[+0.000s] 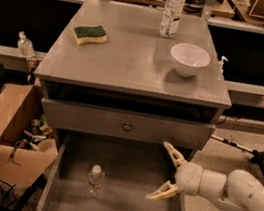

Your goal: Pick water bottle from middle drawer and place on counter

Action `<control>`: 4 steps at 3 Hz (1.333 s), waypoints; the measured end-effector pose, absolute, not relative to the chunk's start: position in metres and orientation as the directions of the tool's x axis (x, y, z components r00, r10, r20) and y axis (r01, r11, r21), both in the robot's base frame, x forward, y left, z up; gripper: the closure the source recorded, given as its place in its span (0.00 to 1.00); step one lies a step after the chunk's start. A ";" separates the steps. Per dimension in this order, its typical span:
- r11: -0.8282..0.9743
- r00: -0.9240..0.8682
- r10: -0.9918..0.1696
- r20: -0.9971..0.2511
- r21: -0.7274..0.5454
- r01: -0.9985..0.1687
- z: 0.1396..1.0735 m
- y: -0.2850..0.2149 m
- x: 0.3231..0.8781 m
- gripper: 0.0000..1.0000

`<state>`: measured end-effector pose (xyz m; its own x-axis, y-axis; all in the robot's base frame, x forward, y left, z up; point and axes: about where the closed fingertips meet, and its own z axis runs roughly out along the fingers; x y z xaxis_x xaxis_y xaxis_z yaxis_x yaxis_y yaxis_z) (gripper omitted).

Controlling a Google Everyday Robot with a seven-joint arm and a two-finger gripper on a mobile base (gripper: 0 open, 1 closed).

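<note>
The water bottle (pixel 95 180), small and clear with a white cap, stands upright on the floor of the open middle drawer (pixel 129 208), left of its middle. My gripper (pixel 165 173) comes in from the right on a white arm, over the drawer's right part. Its two cream fingers are spread open and hold nothing. It is well to the right of the bottle and apart from it. The counter (pixel 129 61) is the grey top of the cabinet above.
On the counter stand a taller labelled bottle (pixel 172 10), a white bowl (pixel 190 59) and a green-and-yellow sponge (pixel 89 34). A drawer front with a knob (pixel 127 126) overhangs the open drawer. A cardboard box (pixel 11 142) of clutter sits left of it.
</note>
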<state>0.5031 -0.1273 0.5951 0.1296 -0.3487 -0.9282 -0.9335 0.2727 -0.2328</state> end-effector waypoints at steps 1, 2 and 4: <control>0.212 0.119 -0.315 -0.942 -0.192 -0.958 0.554 -0.091 0.509 0.00; 0.146 0.084 -0.306 -0.948 -0.134 -0.980 0.521 -0.060 0.506 0.00; 0.115 0.086 -0.279 -0.956 -0.122 -0.986 0.512 -0.039 0.511 0.00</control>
<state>0.5108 -0.0395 0.5125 0.0861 -0.2795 -0.9563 -0.9858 0.1148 -0.1223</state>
